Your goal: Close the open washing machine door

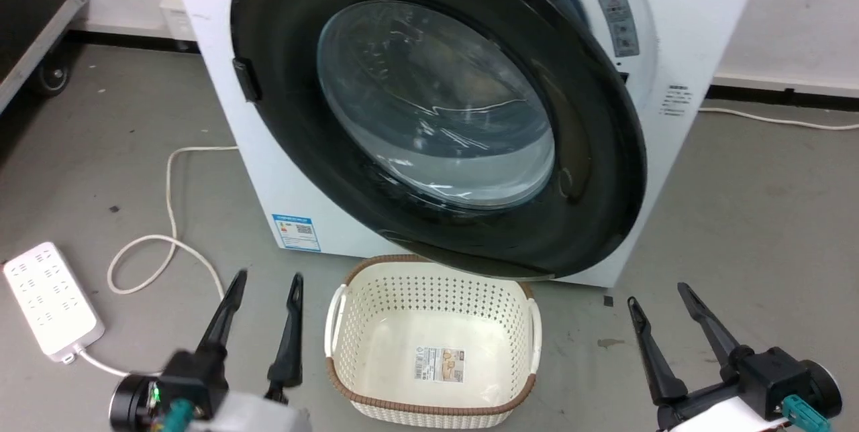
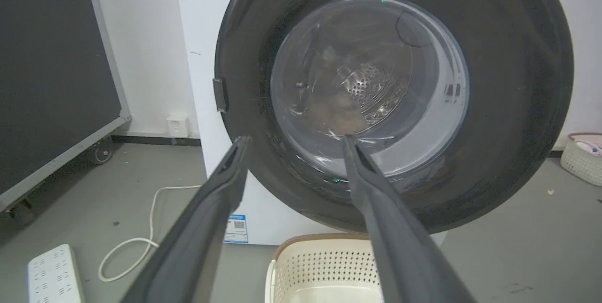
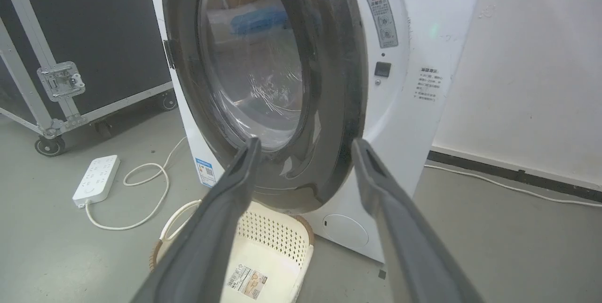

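The washing machine door (image 1: 436, 110) fills the head view from centre to twelve o'clock. Its glossy black rim stands off the white washing machine front (image 1: 268, 170), with a small black tab (image 1: 245, 80) on its nine o'clock edge. The left gripper (image 1: 268, 276) at seven o'clock and the right gripper (image 1: 656, 294) at five o'clock each have fingers spread wide, holding nothing, well short of the door. A cream laundry basket (image 1: 429, 291) sits at six o'clock, under the rim. The left wrist view looks squarely through the glass to the perforated drum (image 2: 367, 86). The right wrist view takes the door obliquely, with a warning label (image 3: 381, 16) at one o'clock and a black flight case (image 3: 94, 25) at ten o'clock.
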